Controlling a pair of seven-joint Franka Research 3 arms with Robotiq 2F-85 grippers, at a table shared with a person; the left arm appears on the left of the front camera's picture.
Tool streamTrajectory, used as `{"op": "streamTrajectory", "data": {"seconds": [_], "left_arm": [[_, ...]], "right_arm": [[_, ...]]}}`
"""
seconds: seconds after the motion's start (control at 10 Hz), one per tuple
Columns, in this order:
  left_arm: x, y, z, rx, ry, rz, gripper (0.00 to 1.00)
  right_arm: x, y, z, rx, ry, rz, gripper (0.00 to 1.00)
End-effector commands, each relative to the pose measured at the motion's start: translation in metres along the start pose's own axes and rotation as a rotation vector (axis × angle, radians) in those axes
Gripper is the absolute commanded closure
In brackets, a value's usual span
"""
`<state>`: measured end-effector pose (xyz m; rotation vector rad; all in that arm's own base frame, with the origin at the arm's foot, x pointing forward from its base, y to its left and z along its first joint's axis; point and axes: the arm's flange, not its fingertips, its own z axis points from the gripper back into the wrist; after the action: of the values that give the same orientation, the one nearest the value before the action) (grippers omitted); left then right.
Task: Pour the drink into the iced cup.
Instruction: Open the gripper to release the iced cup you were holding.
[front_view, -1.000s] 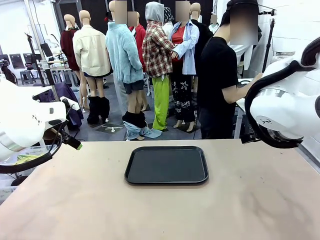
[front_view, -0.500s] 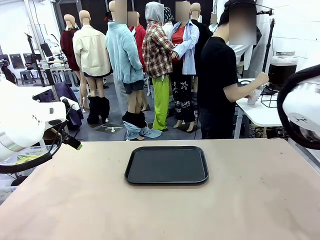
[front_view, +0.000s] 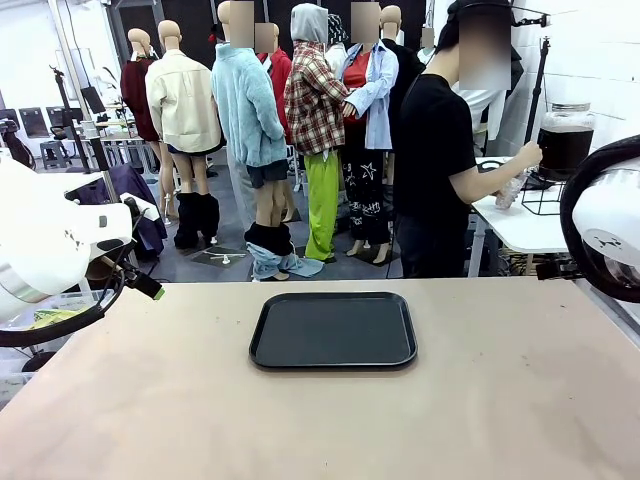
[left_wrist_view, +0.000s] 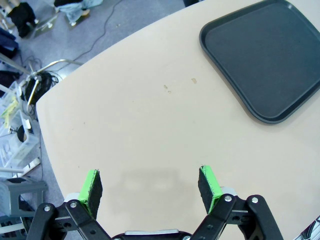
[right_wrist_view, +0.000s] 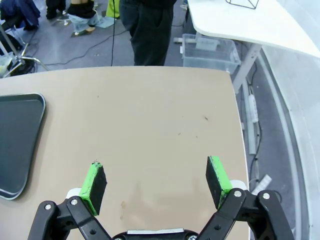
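Person's hand (front_view: 527, 157) reached glass dispenser (front_view: 566, 139); both claws wide open, empty; flat black tray (front_view: 333, 330).

Tan worktop (front_view: 200, 400), rounded corners, faint stains. Grey floor (front_view: 225, 262) beyond far edge, cables trailing across it. White side table (front_view: 520, 225) off worktop's far right corner, clear storage bin (right_wrist_view: 207, 50) under it. White wall (front_view: 590, 60) at right. Clear plastic bins (left_wrist_view: 17, 150) beside worktop's left edge. Bright, even indoor light.
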<state>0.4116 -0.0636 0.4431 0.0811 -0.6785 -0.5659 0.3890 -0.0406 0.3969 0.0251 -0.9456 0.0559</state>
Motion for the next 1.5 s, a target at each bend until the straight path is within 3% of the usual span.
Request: {"op": "streamTrajectory", "data": {"seconds": [0.0, 1.4], "left_arm": [[0.0014, 0.0014, 0.0027, 0.003, 0.017, -0.003, 0.00], [0.0014, 0.0014, 0.0027, 0.003, 0.017, -0.003, 0.00]], "right_arm": [[0.0017, 0.0006, 0.0010, -0.007, 0.001, 0.001, 0.00], [0.0017, 0.0006, 0.0010, -0.007, 0.001, 0.001, 0.00]]}}
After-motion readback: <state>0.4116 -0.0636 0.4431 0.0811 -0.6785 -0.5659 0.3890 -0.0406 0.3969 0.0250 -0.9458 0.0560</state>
